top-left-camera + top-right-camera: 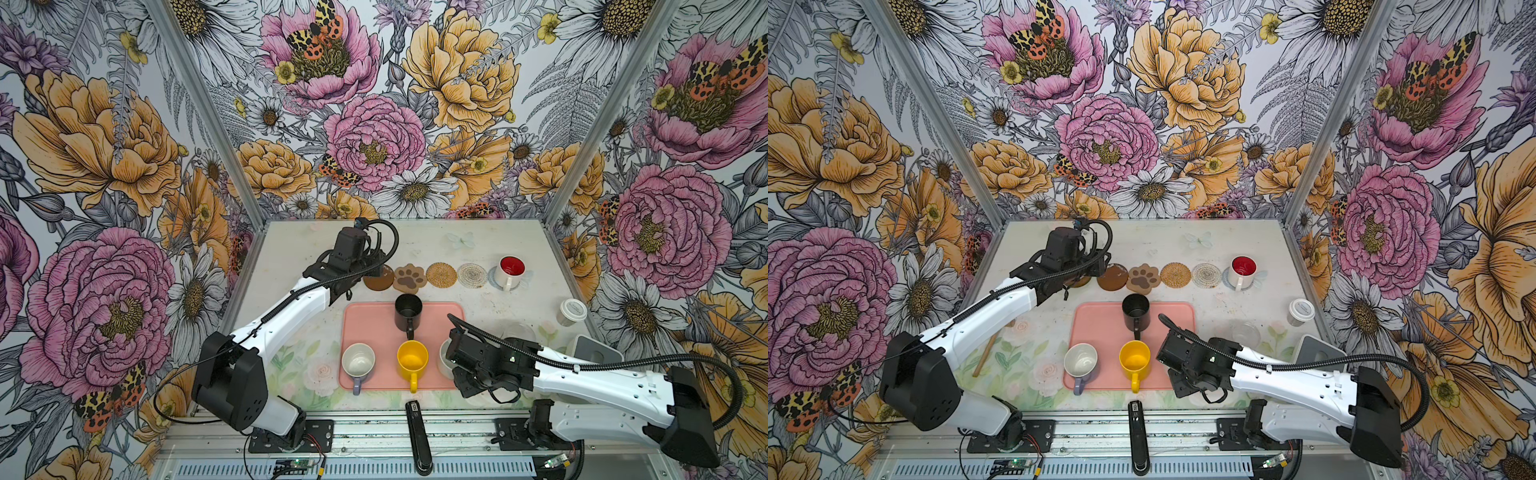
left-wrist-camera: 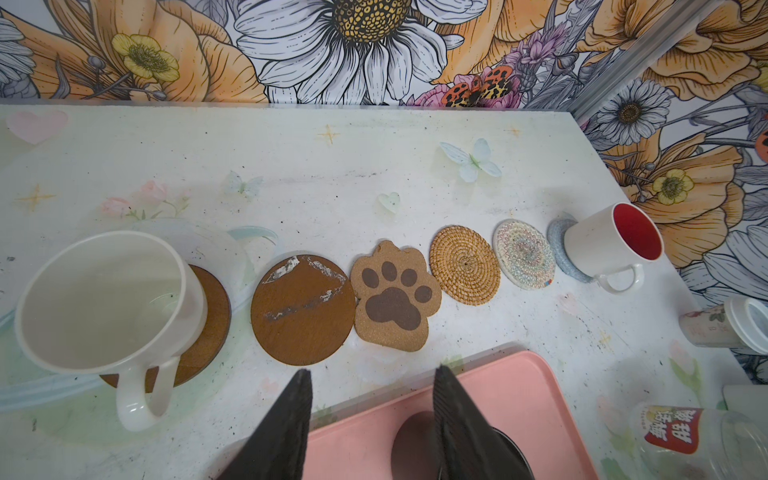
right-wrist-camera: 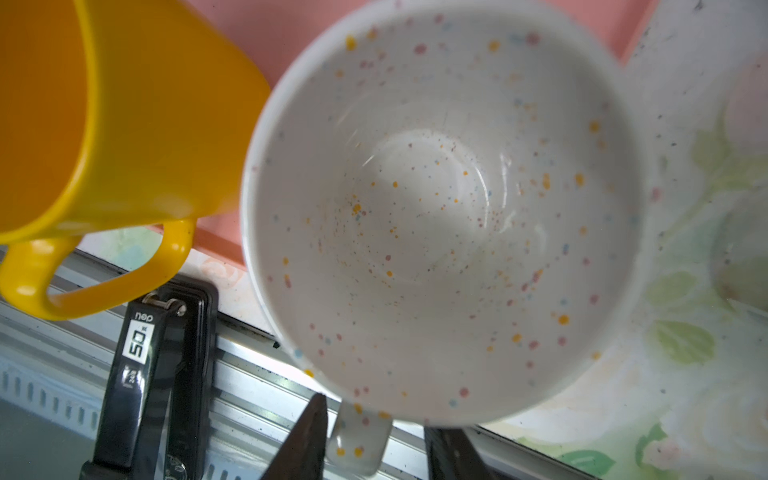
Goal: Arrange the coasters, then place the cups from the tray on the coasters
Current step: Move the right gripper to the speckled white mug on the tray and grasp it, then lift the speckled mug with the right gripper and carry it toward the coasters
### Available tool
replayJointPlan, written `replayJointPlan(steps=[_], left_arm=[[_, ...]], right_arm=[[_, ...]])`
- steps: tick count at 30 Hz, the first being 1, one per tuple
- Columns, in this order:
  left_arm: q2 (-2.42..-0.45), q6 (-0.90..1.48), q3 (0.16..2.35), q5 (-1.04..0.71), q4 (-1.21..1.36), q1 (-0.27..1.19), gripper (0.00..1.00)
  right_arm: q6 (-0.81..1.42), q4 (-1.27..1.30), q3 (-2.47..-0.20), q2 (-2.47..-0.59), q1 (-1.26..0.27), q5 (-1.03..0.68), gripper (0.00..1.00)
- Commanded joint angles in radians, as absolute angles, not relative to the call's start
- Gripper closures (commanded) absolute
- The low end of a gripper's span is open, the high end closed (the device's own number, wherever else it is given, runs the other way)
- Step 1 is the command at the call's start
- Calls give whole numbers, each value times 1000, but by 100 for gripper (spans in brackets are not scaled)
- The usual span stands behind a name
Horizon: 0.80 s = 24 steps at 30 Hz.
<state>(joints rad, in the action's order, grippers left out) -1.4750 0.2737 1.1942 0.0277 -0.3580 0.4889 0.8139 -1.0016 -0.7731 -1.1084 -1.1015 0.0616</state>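
The coasters lie in a row along the far side. From the left they are a brown disc (image 2: 212, 316) under the plain white cup (image 2: 104, 299), a bare brown disc (image 2: 303, 309), the paw (image 2: 395, 297), the golden round (image 2: 464, 264), the whitish round (image 2: 524, 254), and the pale blue one (image 2: 557, 245) under the red-inside cup (image 2: 611, 245). The tray (image 1: 370, 324) holds the black cup (image 1: 408, 311), lavender cup (image 1: 358, 362), yellow cup (image 1: 412, 359) and speckled cup (image 3: 440, 208). My left gripper (image 2: 372, 374) hangs open and empty over the tray's far edge. My right gripper (image 3: 376, 413) is open, its jaws straddling the speckled cup's handle.
A lidded paper cup (image 1: 571, 311) and a clear glass jar (image 1: 519, 332) stand right of the tray, with a grey-white box (image 1: 596, 353) nearer the front. A black stapler (image 1: 417, 432) lies on the front rail. A wooden stick (image 1: 986, 355) lies left of the tray.
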Motion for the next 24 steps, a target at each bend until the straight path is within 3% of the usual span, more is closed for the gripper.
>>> replayJointPlan(steps=[1, 24], left_arm=[[-1479, 282, 1177, 4, -333, 493, 51], [-1479, 281, 1162, -10, -330, 479, 51]], right_arm=[[852, -990, -778, -1127, -1108, 115, 60], [936, -884, -717, -1138, -1106, 165, 63]])
